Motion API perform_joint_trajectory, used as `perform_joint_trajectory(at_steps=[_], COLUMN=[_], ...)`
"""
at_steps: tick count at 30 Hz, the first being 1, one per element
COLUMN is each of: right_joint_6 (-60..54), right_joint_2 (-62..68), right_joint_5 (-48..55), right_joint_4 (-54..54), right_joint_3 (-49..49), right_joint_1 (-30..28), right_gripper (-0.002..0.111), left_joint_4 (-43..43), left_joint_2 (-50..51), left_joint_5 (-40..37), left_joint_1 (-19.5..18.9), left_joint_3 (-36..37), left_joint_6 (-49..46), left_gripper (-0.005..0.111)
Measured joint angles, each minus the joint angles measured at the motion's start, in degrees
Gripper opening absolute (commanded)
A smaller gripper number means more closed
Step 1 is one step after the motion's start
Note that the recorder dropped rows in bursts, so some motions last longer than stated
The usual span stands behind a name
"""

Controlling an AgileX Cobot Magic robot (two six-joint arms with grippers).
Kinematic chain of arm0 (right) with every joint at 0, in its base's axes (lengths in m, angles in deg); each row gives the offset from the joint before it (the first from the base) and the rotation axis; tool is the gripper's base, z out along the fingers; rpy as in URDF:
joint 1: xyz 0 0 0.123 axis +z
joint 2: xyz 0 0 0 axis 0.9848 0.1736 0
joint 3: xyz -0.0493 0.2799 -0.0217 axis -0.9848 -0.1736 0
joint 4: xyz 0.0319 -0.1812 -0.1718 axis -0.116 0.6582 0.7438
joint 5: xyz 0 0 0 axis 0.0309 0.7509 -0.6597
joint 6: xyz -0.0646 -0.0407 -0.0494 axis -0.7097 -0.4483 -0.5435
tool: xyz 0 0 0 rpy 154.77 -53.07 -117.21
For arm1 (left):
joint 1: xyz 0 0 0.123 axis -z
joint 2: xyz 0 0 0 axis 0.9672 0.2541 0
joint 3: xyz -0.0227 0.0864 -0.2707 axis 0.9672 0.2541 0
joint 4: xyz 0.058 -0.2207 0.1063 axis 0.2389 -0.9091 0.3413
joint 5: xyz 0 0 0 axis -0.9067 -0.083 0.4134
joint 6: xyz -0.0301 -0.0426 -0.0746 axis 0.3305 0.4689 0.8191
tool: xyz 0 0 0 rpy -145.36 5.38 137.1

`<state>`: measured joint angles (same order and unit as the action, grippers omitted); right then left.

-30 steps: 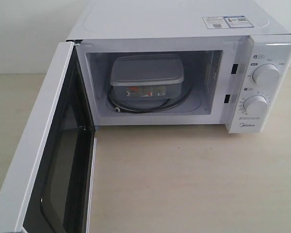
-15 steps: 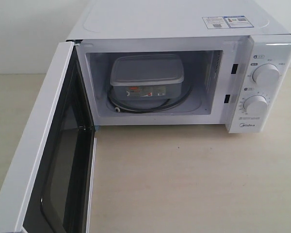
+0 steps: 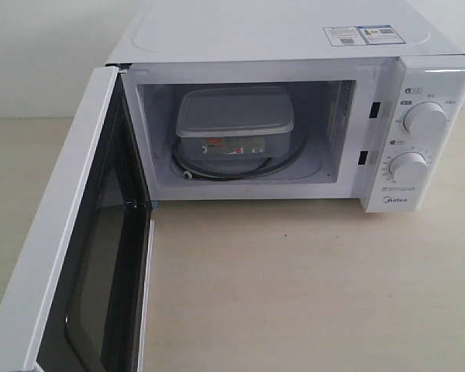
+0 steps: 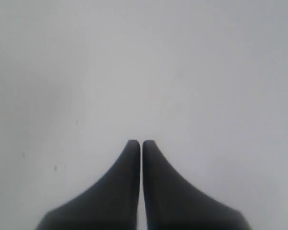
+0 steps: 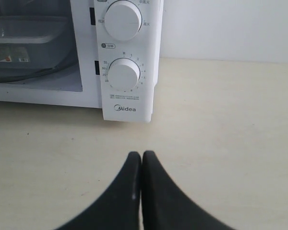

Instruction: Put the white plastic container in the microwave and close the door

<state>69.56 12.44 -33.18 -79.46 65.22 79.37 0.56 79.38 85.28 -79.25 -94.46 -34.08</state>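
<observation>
1. I see the white plastic container inside the microwave, upright with its flat lid on. It sits on the glass turntable, toward the back of the cavity.
2. Its small red-and-dark label faces out toward the opening.
3. The door is swung wide open on the left side of the exterior view. The inner face and dark window are turned toward the space in front of the cavity.
4. On the microwave's right panel, the upper dial sits above the lower dial, with the Midea logo beneath them. Two stickers lie on the top, near its front right corner.
5. The microwave stands on a pale wood-grain table.
6. My right gripper has its two dark fingers pressed together with nothing between them. It hangs over the table, pointing at the control panel, with bare tabletop between the tips and the panel. Part of the container shows in the cavity in that view.
7. My left gripper is likewise closed tip to tip and empty. All I see behind it is a plain whitish surface, and I cannot tell what it is.
</observation>
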Motion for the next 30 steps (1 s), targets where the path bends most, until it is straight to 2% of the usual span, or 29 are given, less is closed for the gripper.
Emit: perform_joint_trajectory(at_steps=[3,6,10,14,18,23,30], right_joint_6=[0.0,0.0,0.0,0.0,0.0,0.0,0.0], right_joint_2=[0.0,0.0,0.0,0.0,0.0,0.0,0.0], right_joint_5=[0.0,0.0,0.0,0.0,0.0,0.0,0.0], right_joint_4=[0.0,0.0,0.0,0.0,0.0,0.0,-0.1], right_joint_3=[0.0,0.0,0.0,0.0,0.0,0.0,0.0], right_joint_1=[0.0,0.0,0.0,0.0,0.0,0.0,0.0], right_gripper=[0.0,0.0,0.0,0.0,0.0,0.0,0.0], left_joint_4=[-1.1,-1.4,0.0,0.6,0.8,0.3,0.2], left_joint_2=[0.5,4.8,14.6,24.4,34.7,46.0,57.4], left_joint_5=[3.3,-1.2,-16.0,-29.3,-36.7,-42.3,-52.7], left_joint_1=[0.0,0.0,0.0,0.0,0.0,0.1,6.4], left_joint_3=[-2.2,-7.2,-15.1,-19.7,-20.4,-20.4,-20.4], left_joint_6=[0.0,-0.9,-9.7,-17.9,-23.4,-30.4,-47.3], left_gripper=[0.004,0.004,0.004,0.004,0.004,0.004,0.004])
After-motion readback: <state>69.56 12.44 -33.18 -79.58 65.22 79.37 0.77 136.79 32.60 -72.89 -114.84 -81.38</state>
